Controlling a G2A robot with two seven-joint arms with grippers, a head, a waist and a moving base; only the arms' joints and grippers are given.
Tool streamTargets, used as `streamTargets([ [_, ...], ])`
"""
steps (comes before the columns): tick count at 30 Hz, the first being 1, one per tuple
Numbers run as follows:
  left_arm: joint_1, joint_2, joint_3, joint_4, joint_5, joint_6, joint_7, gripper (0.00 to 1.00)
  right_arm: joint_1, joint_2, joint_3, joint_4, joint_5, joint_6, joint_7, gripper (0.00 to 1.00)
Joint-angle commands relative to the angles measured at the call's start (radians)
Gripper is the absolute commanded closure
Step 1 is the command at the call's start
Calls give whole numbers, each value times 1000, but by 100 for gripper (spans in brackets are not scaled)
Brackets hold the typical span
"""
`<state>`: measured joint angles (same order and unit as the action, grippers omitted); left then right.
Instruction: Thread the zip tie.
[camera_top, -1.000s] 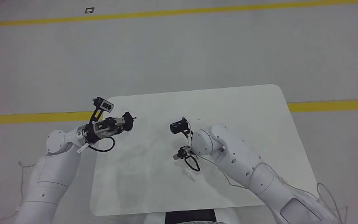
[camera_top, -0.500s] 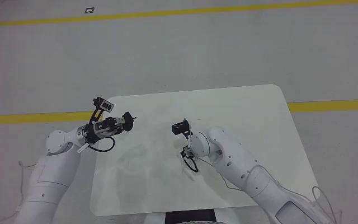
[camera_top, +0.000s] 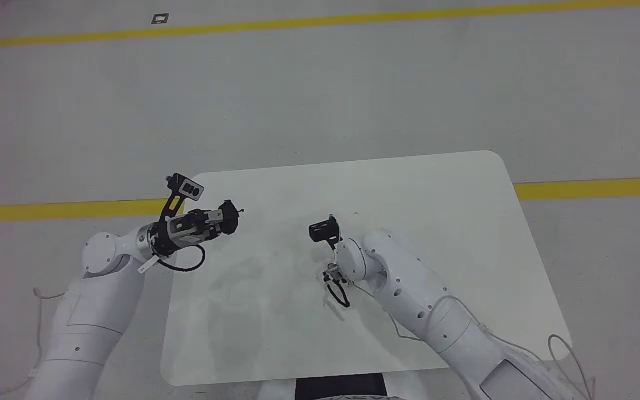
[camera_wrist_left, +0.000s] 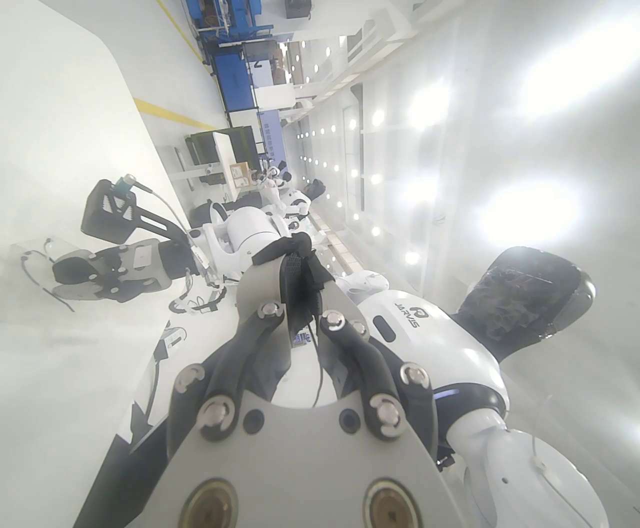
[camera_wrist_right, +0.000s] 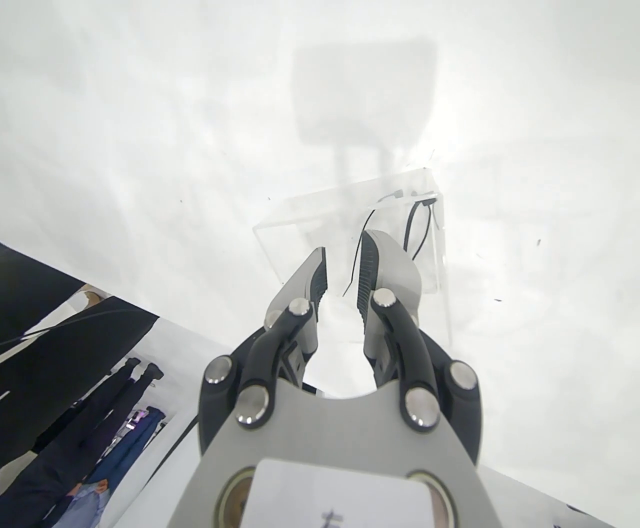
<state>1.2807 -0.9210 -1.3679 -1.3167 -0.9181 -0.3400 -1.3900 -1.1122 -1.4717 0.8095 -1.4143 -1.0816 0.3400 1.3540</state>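
A thin black zip tie (camera_wrist_right: 419, 227) loops through a small clear plastic block (camera_wrist_right: 320, 220) that stands on the white table (camera_top: 450, 200). One loose end of the tie runs down between the fingers of my right gripper (camera_wrist_right: 344, 262), which hovers over the block, open, with neither pad touching the strand. From above, the right gripper (camera_top: 330, 282) is near the table's middle with its own black cable curling beside it. My left gripper (camera_top: 229, 214) is held above the table's left part, shut, its tips (camera_wrist_left: 292, 252) wrapped in dark material. The left wrist view also shows the right gripper (camera_wrist_left: 54, 280).
The white table has rounded corners, and its near edge lies close behind the right arm. A yellow floor line (camera_top: 560, 188) runs past both sides of the table.
The right arm's wrist has come down a little and nearer the zip tie. The left arm has kept still.
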Motion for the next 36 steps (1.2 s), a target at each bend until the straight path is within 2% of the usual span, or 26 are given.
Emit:
streamTargets([
  [1, 0, 0, 0, 0, 0, 0, 0, 100, -1, -7, 4, 10, -14, 0, 2, 84],
  [16, 0, 0, 0, 0, 0, 0, 0, 100, -2, -55, 31, 71, -83, 0, 12, 86],
  [26, 0, 0, 0, 0, 0, 0, 0, 100, 2, -74, 40, 109, -98, 0, 11, 81],
  [30, 0, 0, 0, 0, 0, 0, 0, 100, 5, -80, 42, 127, -105, 0, 9, 85],
  [33, 0, 0, 0, 0, 0, 0, 0, 100, 5, -85, 44, 134, -114, 0, 9, 100],
  [36, 0, 0, 0, 0, 0, 0, 0, 100, 2, -88, 47, 133, -124, 0, 10, 100],
])
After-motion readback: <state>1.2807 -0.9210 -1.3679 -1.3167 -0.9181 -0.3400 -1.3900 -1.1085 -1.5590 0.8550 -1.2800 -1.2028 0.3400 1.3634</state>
